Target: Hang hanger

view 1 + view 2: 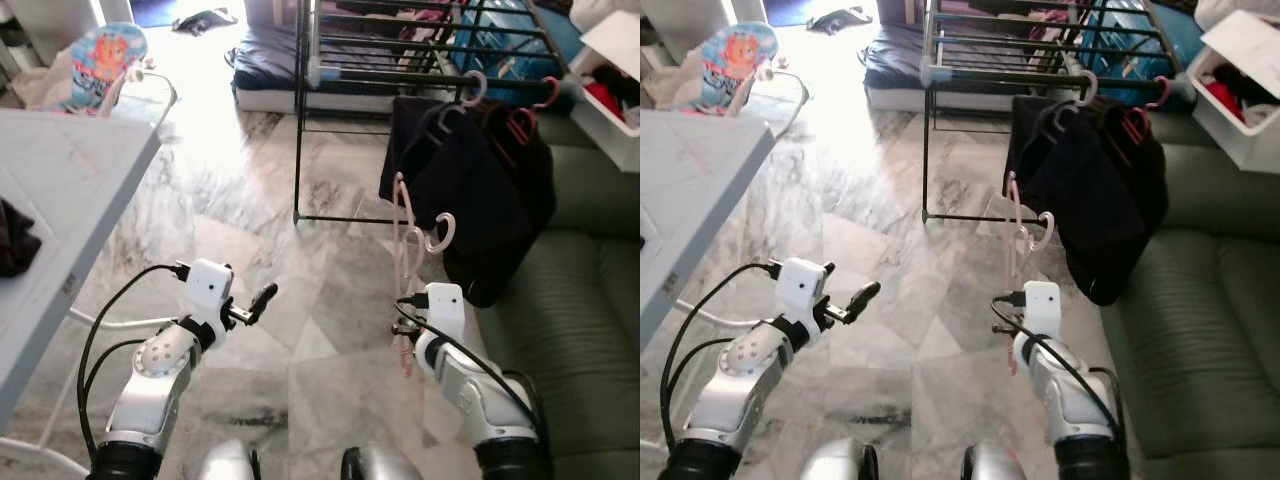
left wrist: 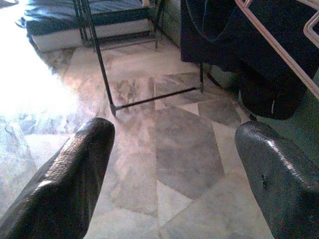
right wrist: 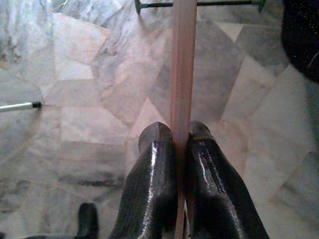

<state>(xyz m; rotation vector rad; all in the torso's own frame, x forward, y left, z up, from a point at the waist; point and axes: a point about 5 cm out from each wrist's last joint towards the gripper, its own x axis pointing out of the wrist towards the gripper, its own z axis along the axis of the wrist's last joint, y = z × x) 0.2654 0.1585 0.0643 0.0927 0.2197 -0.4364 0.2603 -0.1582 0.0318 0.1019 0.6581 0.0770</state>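
Note:
A pale pink plastic hanger (image 1: 407, 235) stands upright in front of me, its hook (image 1: 441, 232) curling to the right at the top. My right gripper (image 3: 181, 142) is shut on the hanger's lower bar (image 3: 182, 69), low and right of centre over the marble floor. The black drying rack (image 1: 299, 120) stands ahead of it. Dark garments (image 1: 470, 170) hang from the rack's near right corner on other hangers (image 1: 473, 86). My left gripper (image 1: 262, 297) is raised at the left, open and holding nothing, with its fingers (image 2: 75, 174) wide apart.
A green sofa (image 1: 585, 330) runs along the right, close to my right arm. A white table (image 1: 60, 190) with a dark cloth (image 1: 15, 235) fills the left. A mattress (image 1: 265, 55) lies behind the rack. Open marble floor (image 1: 250, 190) lies between table and rack.

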